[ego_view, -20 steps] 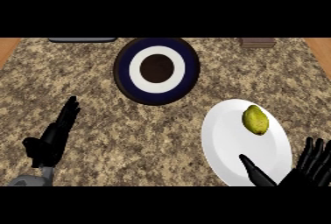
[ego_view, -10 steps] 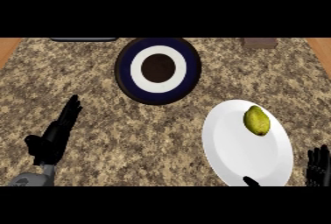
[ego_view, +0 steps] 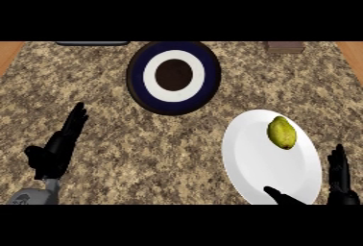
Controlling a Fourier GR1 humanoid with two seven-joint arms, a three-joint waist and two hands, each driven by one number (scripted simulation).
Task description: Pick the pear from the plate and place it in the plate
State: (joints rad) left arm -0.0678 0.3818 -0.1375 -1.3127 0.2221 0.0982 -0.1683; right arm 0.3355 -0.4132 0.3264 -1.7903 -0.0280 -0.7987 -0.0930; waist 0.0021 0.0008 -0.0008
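I see the yellow-green pear [ego_view: 281,133] lying untouched on the white round plate [ego_view: 255,163] at lower right. My right hand [ego_view: 339,180] is spread wide beside the rim; I judge the reach comes next, then carrying it to the dark blue plate [ego_view: 145,91] up top. My left hand [ego_view: 60,146] rests open at lower left.

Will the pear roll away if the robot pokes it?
Probably a little. The pear looks rounded and lies on its side on the smooth white plate, so a poke might wobble or slide it. Its lopsided shape would likely curve any roll.
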